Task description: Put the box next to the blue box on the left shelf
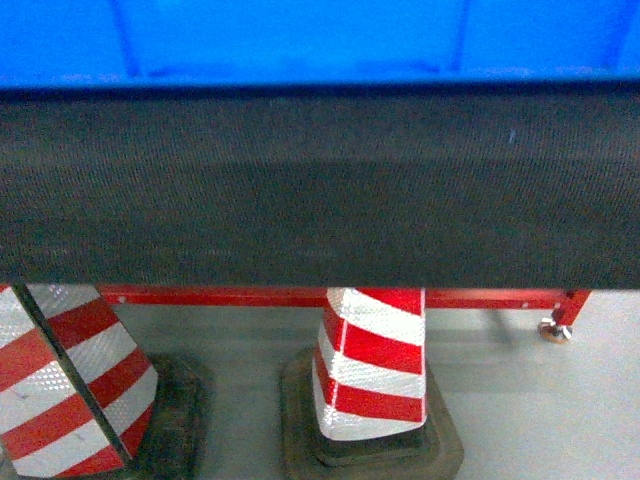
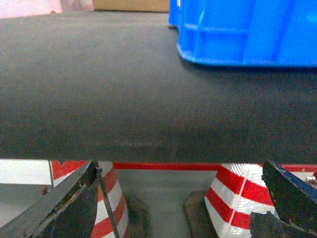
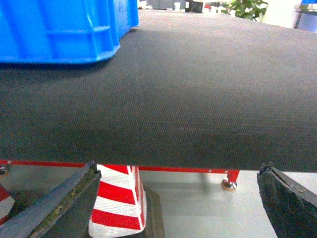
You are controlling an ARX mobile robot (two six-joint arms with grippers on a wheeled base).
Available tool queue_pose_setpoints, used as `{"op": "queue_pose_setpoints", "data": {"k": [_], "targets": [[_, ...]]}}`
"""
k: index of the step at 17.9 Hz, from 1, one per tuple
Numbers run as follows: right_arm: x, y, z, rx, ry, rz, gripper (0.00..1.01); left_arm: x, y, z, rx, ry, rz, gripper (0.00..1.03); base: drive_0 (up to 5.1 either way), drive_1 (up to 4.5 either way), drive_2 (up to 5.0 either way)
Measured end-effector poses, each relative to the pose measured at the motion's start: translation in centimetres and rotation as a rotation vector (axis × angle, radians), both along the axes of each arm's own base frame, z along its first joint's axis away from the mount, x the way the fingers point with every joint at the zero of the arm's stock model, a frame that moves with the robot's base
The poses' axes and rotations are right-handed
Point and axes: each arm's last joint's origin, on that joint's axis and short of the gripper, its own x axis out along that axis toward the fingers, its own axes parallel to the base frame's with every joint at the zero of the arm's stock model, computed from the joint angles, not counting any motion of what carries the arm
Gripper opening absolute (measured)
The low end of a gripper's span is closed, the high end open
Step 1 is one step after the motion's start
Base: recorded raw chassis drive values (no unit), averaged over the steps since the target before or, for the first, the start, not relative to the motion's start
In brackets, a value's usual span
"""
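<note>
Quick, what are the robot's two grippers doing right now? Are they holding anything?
Left gripper: open, holding nothing; the blue box sits apart on the dark surface.
Right gripper: open, holding nothing.

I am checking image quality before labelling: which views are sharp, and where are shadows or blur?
Head view: soft; the large bright blue plastic crate is blurred and saturated. Left wrist view: the dark textured belt surface is fairly sharp, with a crate shadow; the left tool's fingers are blurred. Right wrist view: weave sharp, brighter background behind, and the right tool's fingers are out of focus.
</note>
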Motion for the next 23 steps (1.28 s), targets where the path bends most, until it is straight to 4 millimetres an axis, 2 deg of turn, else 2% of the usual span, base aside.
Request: {"op": "queue_pose_setpoints", "data": {"k": [23], "targets": [[0.0, 0.0, 0.01, -0.001, -0.001, 0.0, 0.98, 0.0, 0.0, 0.01, 0.006, -0.001, 0.001, 0.98, 0.0, 0.0, 0.0]]}}
